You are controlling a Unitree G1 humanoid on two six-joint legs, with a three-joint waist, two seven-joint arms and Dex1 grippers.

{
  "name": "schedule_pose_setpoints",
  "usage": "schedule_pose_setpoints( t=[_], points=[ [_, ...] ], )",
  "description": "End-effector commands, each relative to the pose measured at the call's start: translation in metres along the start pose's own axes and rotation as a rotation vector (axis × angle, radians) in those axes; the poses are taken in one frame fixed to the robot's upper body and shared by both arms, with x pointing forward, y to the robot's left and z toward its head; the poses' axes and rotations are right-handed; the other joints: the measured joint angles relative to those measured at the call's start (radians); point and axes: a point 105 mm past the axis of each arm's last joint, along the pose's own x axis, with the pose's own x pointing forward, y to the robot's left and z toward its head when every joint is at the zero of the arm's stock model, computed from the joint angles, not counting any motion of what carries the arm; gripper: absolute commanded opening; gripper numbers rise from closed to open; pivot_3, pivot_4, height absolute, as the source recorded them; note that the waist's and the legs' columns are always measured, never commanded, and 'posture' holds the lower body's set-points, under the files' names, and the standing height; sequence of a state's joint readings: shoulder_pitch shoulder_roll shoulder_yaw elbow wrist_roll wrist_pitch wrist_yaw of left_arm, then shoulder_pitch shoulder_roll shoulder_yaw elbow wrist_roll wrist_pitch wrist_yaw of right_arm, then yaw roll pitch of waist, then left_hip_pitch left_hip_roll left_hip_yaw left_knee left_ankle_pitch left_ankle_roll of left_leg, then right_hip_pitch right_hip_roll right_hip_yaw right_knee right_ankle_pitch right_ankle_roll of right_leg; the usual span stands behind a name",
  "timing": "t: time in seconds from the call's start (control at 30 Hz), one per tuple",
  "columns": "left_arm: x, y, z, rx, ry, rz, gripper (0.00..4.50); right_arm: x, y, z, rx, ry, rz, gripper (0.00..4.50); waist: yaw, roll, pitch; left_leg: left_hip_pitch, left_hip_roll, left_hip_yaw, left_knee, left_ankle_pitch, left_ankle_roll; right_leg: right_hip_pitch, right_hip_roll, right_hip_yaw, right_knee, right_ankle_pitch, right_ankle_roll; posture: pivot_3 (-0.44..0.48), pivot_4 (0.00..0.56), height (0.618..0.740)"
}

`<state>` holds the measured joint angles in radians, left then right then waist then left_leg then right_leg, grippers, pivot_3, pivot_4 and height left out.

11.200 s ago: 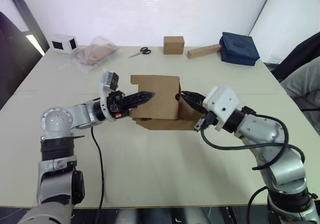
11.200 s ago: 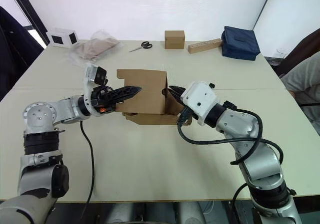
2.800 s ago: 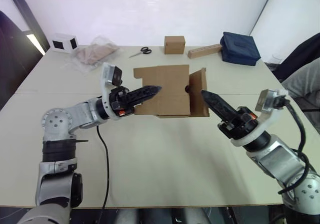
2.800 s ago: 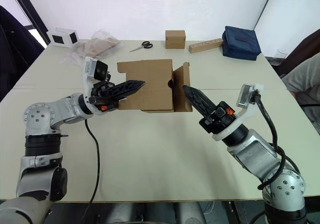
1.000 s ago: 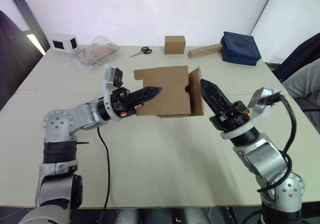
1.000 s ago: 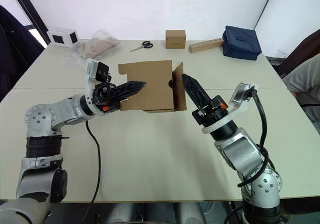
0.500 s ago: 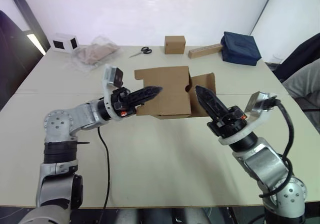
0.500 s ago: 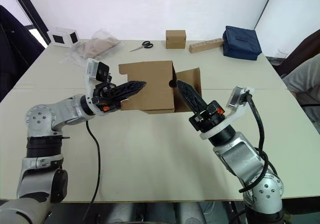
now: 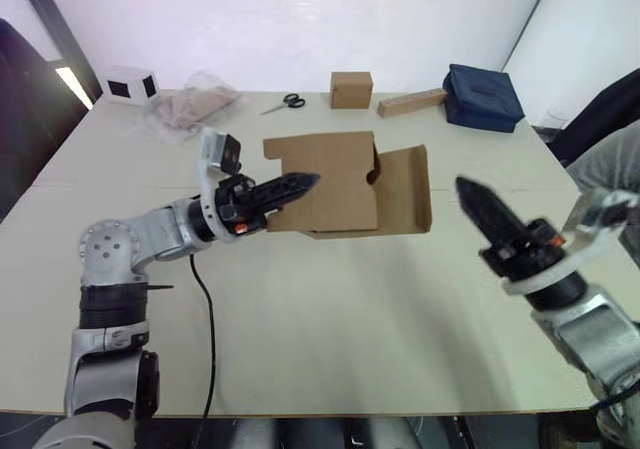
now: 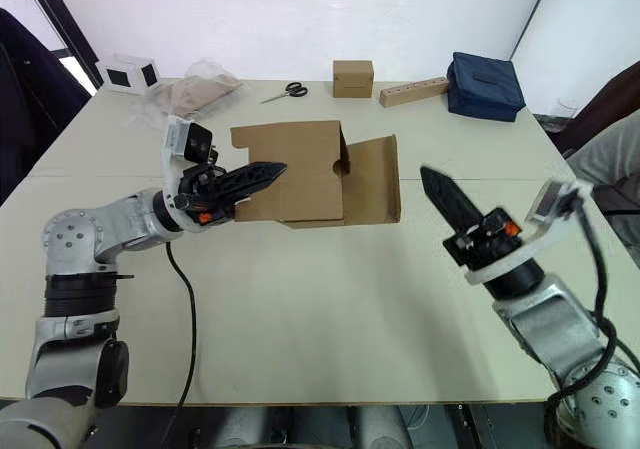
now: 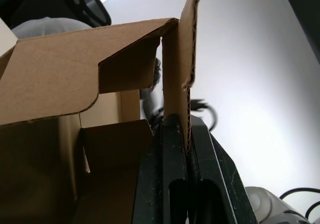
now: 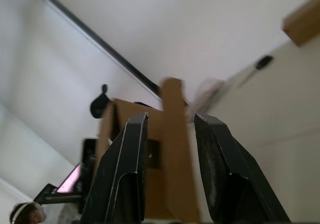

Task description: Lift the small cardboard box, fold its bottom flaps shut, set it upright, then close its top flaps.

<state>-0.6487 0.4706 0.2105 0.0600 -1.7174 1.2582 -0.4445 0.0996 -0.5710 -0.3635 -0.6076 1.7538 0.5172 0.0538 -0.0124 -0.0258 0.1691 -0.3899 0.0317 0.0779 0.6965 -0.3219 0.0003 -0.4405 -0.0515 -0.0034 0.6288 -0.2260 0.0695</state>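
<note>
The small cardboard box lies on its side at the table's middle, held well above the surface. My left gripper is shut on its near wall, and the left wrist view shows the cardboard edge pinched between the black fingers. At the box's right end a bottom flap stands swung wide open, and another hangs below. A top flap juts from the left end. My right gripper is open in the air, right of the box and apart from it.
Along the table's far edge stand a small closed cube box, a long tan block, a navy bag, scissors, a plastic bag and a white cube. A person's leg is at the right edge.
My right gripper has drawn back to the right, away from the box. The flap it was against has swung out wide. My left gripper keeps its hold.
</note>
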Motion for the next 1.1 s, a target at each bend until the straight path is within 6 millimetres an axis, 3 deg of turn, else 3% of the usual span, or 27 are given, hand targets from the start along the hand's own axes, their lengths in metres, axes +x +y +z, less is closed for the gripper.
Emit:
schedule_pose_setpoints(
  t=[0.03, 0.33, 0.5, 1.1],
  points=[
    [0.006, -0.016, 0.004, 0.035, 0.009, -0.069, 0.00, 0.000, 0.003, -0.002, -0.020, 0.013, 0.053, 1.44, -0.001, 0.000, 0.000, 0.000, 0.000, 0.000, 0.000, 0.000, 0.000, 0.000, 0.000, 0.000, 0.000, 0.000, 0.000, 0.000, 0.150, 0.740],
    [0.007, -0.018, 0.002, 0.033, 0.009, -0.077, 0.00, 0.009, 0.014, -0.013, 0.008, 0.025, 0.112, 1.44, 0.001, 0.000, 0.000, 0.000, 0.001, -0.001, 0.000, 0.000, 0.000, 0.000, 0.002, 0.000, 0.000, 0.000, 0.000, 0.000, 0.150, 0.740],
    [0.010, -0.018, 0.003, 0.034, 0.009, -0.078, 0.00, 0.022, 0.034, -0.023, 0.054, 0.022, 0.187, 1.44, 0.000, 0.000, 0.000, 0.000, 0.001, -0.001, 0.000, 0.000, 0.000, 0.000, 0.001, 0.000, 0.000, 0.000, 0.000, 0.000, 0.150, 0.740],
    [0.009, -0.015, 0.002, 0.032, -0.006, -0.062, 0.00, 0.033, 0.063, -0.028, 0.089, 0.008, 0.257, 1.44, 0.000, 0.000, 0.000, 0.000, 0.001, -0.001, 0.000, 0.000, 0.000, 0.000, 0.001, 0.000, 0.000, 0.000, 0.000, 0.000, 0.150, 0.740]
  ],
)
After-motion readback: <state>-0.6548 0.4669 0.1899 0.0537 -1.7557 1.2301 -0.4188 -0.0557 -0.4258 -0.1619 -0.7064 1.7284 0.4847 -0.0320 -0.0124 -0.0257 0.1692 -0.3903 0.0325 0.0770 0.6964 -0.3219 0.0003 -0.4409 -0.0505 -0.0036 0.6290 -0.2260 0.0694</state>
